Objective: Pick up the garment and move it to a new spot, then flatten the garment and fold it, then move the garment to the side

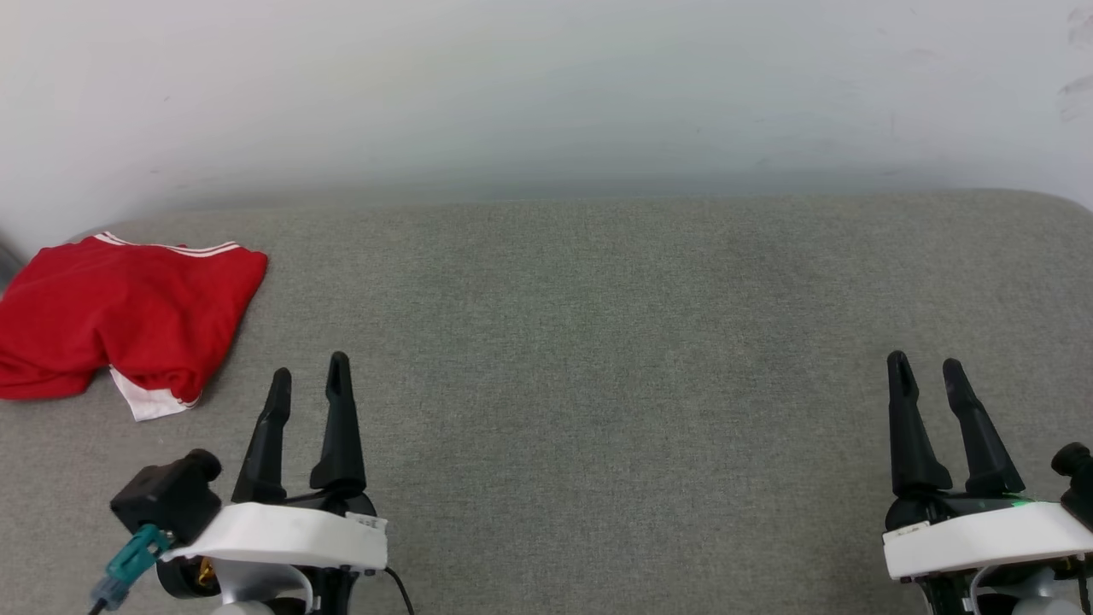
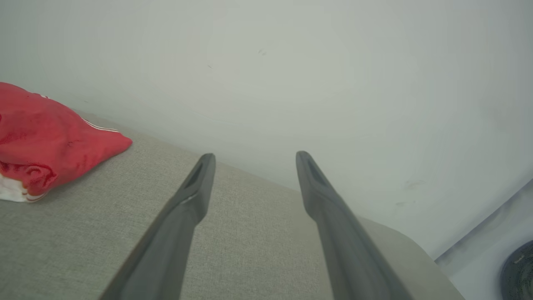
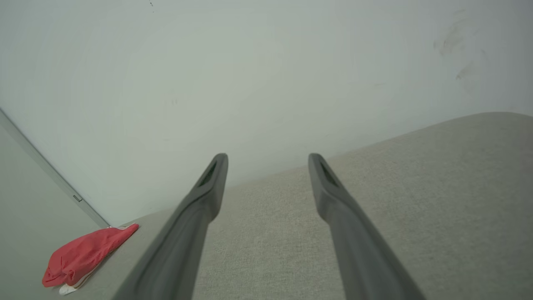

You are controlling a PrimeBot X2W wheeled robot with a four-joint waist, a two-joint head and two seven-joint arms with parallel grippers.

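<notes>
The red garment (image 1: 119,320) lay bunched up by the wall (image 1: 546,94). The left gripper (image 1: 309,384) and right gripper (image 1: 926,380) were wide and empty, farther from that wall.

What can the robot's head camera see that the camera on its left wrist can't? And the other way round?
Head view's own: the right gripper, open, at the lower right, and a teal plug by the left wrist.
Left wrist view's own: a dark round thing in the bottom right corner, past the edge of the gray fabric surface. I can't tell what it is.
Shared: the red garment bunched up at the left on that surface, the pale wall, and the open left gripper, holding nothing.
</notes>
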